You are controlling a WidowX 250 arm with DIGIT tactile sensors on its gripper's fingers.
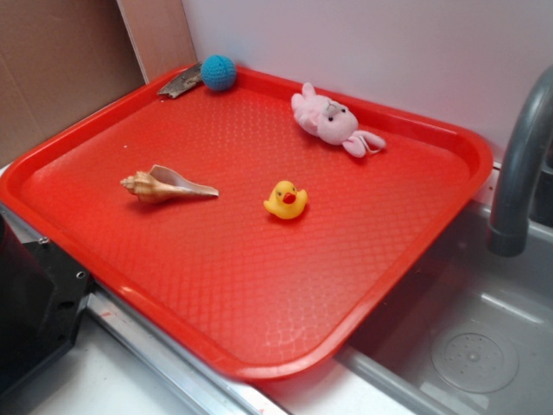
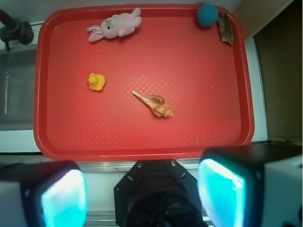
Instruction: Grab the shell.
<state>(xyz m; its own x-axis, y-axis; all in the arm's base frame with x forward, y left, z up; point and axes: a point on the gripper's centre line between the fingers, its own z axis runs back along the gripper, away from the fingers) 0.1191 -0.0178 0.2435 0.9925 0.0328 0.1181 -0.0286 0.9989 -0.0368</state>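
Tan-and-cream spiral conch shell lies on the red textured plastic tray, just to one side of the small yellow rubber duck and apart from it. In the wrist view, you find the shell ahead of the tool, near the centre line, and well apart from it. Its long axis runs diagonally, knobbly spire nearer the tool, tapering tail toward the duck. The tool hangs high, off the tray's near edge, its two glowing pads spread wide and holding nothing. You would likely need to turn the wrist to close across the axis.
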